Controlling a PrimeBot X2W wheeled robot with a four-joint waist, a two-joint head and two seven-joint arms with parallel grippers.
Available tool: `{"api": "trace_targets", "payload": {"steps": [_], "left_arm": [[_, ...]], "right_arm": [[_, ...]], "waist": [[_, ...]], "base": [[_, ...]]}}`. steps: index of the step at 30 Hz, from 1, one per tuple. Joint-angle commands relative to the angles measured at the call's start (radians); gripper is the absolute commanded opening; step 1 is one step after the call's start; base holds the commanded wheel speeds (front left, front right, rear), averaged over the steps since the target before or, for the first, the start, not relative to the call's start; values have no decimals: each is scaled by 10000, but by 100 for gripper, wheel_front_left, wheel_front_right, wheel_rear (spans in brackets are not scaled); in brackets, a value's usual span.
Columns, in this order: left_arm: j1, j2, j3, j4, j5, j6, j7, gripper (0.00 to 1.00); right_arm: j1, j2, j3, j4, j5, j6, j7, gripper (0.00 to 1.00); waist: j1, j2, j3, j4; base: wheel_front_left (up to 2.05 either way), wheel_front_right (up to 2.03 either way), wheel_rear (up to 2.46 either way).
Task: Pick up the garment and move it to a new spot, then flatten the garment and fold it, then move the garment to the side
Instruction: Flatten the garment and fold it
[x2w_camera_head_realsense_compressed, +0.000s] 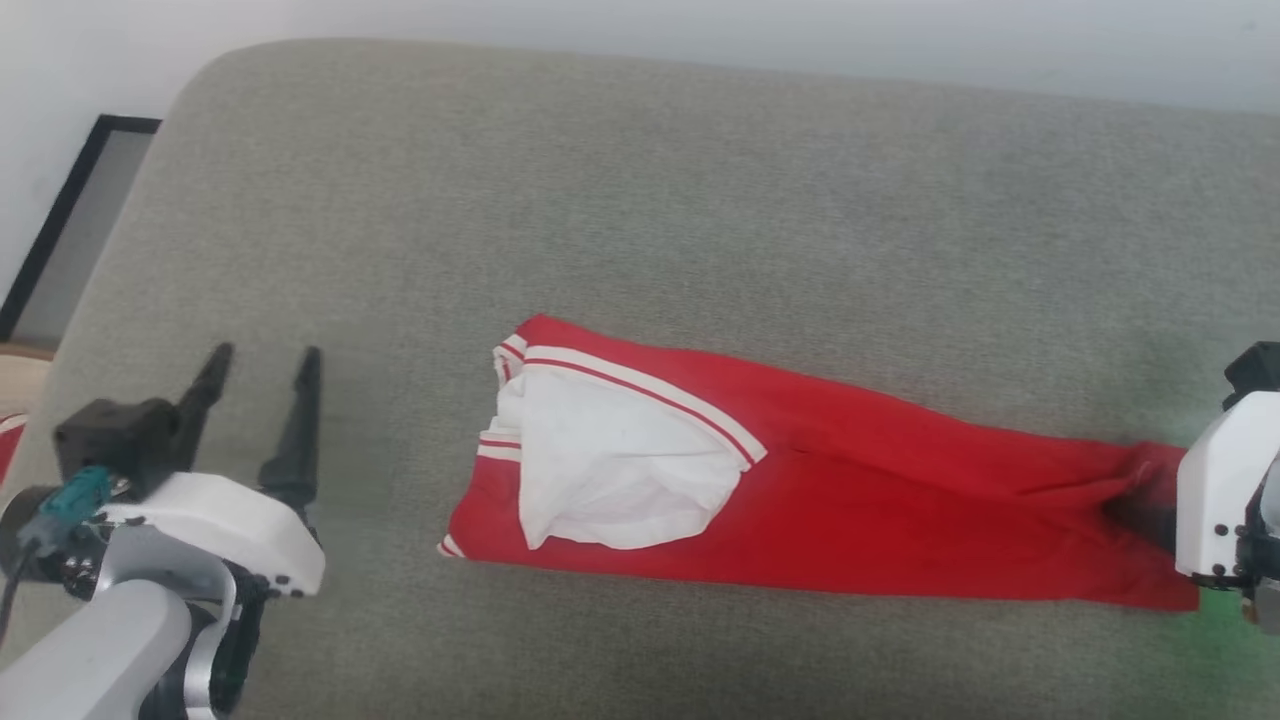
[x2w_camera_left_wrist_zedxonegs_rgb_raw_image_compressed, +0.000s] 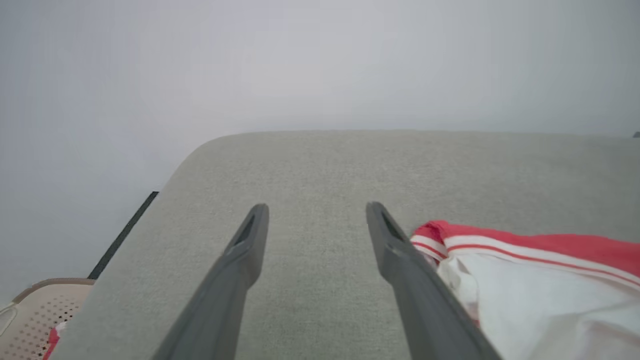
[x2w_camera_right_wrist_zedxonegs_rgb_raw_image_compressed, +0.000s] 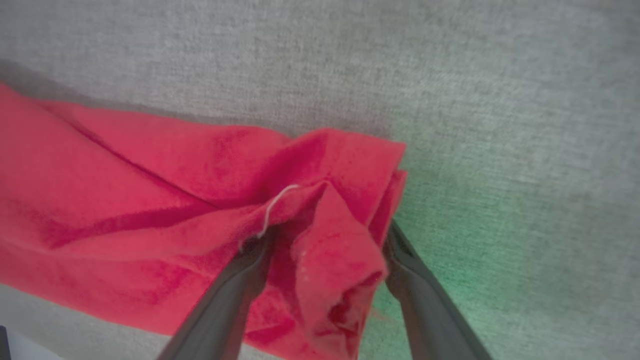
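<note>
Red garment (x2w_camera_head_realsense_compressed: 850, 500) is lying folded in a long strip on the grey upholstered surface (x2w_camera_head_realsense_compressed: 700, 180), white sleeve showing at its left end | left pincer (x2w_camera_head_realsense_compressed: 267, 352) is hovering spread, near that end, apart from it | right pincer (x2w_camera_right_wrist_zedxonegs_rgb_raw_image_compressed: 327, 240) is standing spread astride the bunched far end, its tips hiding under cloth

The left gripper (x2w_camera_left_wrist_zedxonegs_rgb_raw_image_compressed: 316, 215) holds its fingers wide apart over the grey cushion (x2w_camera_left_wrist_zedxonegs_rgb_raw_image_compressed: 350, 160) — the garment (x2w_camera_left_wrist_zedxonegs_rgb_raw_image_compressed: 540, 290), red with a white sleeve, lies just beside one; a beige basket (x2w_camera_left_wrist_zedxonegs_rgb_raw_image_compressed: 35, 310) shows low
</note>
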Motion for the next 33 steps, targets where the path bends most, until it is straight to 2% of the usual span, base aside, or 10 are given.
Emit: {"api": "trace_targets", "payload": {"steps": [1,2,10,16,27,33], "left_arm": [[287,-229,446,22,439,-121,-79,100],[498,-439,799,13,579,-184,-81,100],[2170,-2057,3518,230,2149,-1441,-69,100],[2899,-3039,4880,445,3176,-2350,-71,100],[3124,-4233,6168,994,4322,-3722,-70,100],[2901,-4728,6719,1281,4787,-4249,-71,100]], "right_arm": [[77,237,277,400,127,-2,46,41],[66,226,361,505,156,-2,15,0],[-382,75,46,666,573,-5,-166,0],[-552,-293,-653,448,680,-11,-233,0],[-762,-1098,-2312,981,199,-10,-537,0],[-1081,-1523,-2768,1597,-177,-10,-882,0]], "waist": [[0,0,3,99],[0,0,4,144],[0,0,18,126],[0,0,23,-155],[0,0,171,-663],[0,0,303,-994]], "base": [[0,0,0],[0,0,0],[0,0,0],[0,0,0],[0,0,0],[0,0,0]]}}
